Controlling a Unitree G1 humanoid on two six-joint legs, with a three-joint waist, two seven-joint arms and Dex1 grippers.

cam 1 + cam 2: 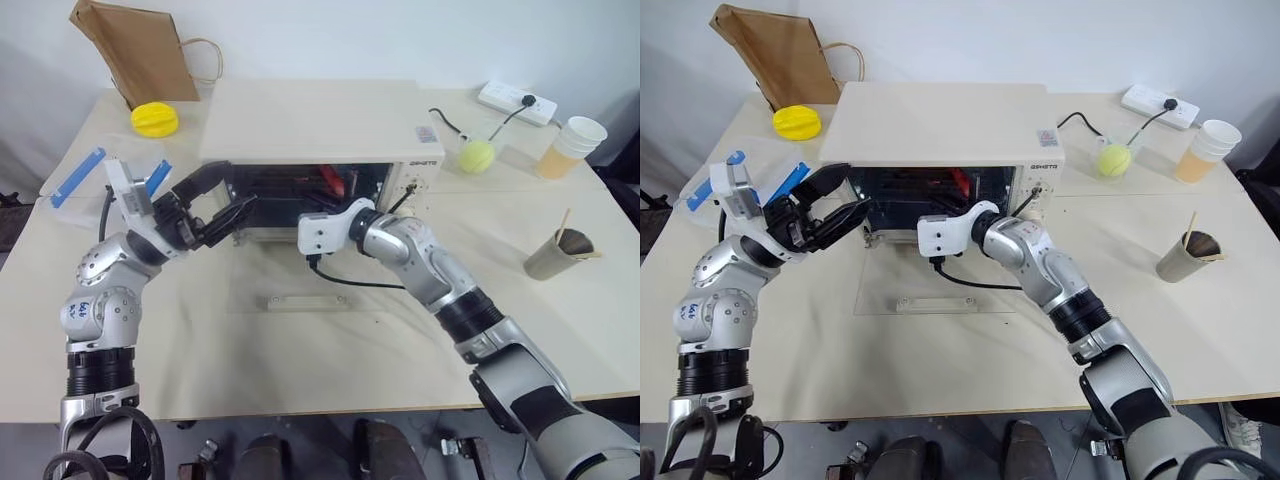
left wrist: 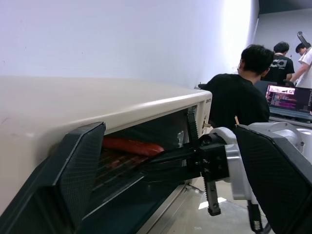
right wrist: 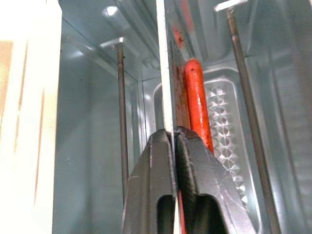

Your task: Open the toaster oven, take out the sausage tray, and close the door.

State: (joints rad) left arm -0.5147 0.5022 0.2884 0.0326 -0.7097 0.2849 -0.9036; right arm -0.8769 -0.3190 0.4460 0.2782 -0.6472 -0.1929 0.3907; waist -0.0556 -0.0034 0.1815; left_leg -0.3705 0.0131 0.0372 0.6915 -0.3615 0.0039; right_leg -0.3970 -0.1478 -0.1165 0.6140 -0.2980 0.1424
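Cream bench (image 1: pixel 330 360), oven (image 1: pixel 310 125) mid-back, door (image 1: pixel 300 290) flat open. Step: tray extraction. Right gripper (image 3: pixel 174 139) pinches tray (image 3: pixel 165 63) rim inside cavity; left gripper (image 1: pixel 222 210) spread wide at oven's left front corner, empty. Next: level straight pull, left supporting. Oven label unreadable

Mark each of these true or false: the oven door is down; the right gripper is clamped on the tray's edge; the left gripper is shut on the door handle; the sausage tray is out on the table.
1. The door of the toaster oven lies folded down. True.
2. The right gripper is shut on the sausage tray rim. True.
3. The left gripper grips the handle. False: it is open, at the oven's left front corner.
4. The tray is on the table. False: it is inside the oven.
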